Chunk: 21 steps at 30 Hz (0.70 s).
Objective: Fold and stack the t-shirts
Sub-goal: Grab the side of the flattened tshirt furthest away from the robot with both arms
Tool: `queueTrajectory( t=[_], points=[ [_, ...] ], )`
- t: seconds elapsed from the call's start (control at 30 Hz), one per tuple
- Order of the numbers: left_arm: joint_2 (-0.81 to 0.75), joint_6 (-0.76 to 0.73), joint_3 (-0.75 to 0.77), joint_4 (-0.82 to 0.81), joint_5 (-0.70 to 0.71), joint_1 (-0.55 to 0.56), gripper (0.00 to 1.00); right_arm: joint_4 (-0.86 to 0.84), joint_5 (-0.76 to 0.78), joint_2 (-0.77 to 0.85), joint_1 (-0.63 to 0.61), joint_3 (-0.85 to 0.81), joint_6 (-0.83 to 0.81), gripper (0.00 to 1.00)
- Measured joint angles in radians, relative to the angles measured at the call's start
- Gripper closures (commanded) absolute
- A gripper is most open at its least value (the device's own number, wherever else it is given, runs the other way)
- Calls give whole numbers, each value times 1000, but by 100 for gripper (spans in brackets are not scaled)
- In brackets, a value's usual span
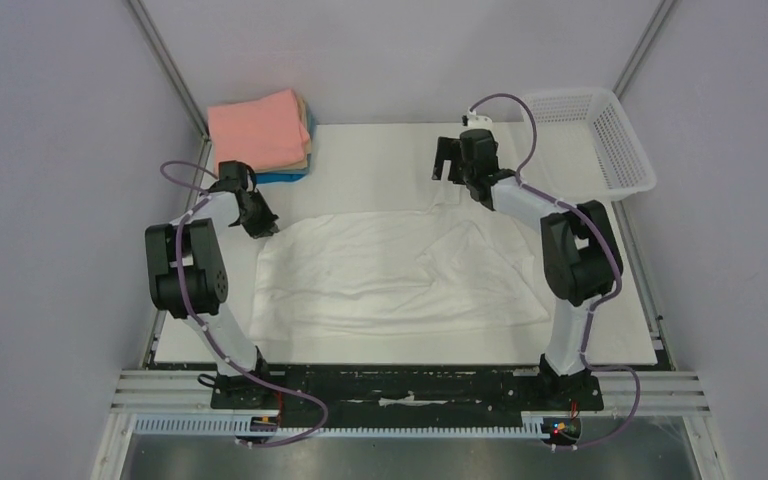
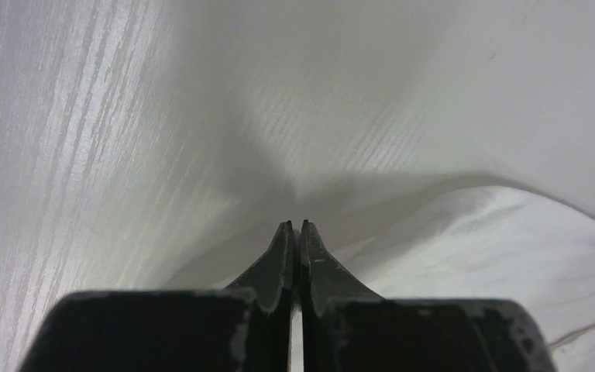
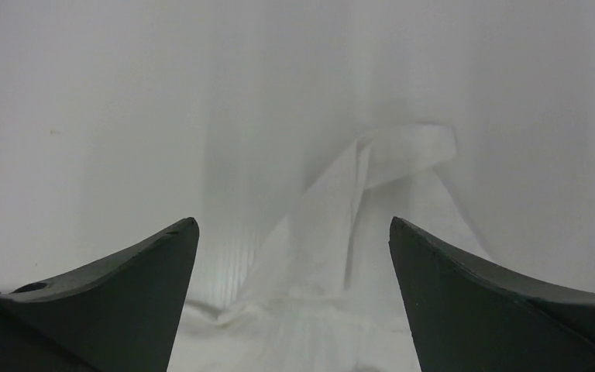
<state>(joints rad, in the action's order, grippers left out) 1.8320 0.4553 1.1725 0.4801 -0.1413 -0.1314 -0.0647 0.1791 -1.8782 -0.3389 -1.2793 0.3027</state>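
While the white t-shirt (image 1: 400, 270) lies rumpled, we reckon it's smoothing time: left gripper (image 2: 295, 224) closed at its far-left corner, hold unclear; right gripper (image 3: 294, 222), wide open and empty, should pinch its far-right edge.

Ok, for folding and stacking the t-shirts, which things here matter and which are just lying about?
Job:
white t-shirt, spread out
salmon-pink t-shirt, folded, topmost
blue t-shirt, folded, lowest

Lying about:
white lattice basket, far right corner
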Motion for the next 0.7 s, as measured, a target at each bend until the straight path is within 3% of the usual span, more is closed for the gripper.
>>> queueTrajectory(
  t=[0.27, 0.53, 0.7],
  points=[
    [-91, 19, -71, -98, 8, 0, 98, 90, 111, -298, -9, -310, -16, 23],
    [-110, 25, -104, -146, 9, 0, 98, 142, 150, -418, -9, -400, -29, 37],
    [-116, 26, -115, -147, 8, 0, 98, 146, 164, -422, -9, -400, -29, 69]
  ],
)
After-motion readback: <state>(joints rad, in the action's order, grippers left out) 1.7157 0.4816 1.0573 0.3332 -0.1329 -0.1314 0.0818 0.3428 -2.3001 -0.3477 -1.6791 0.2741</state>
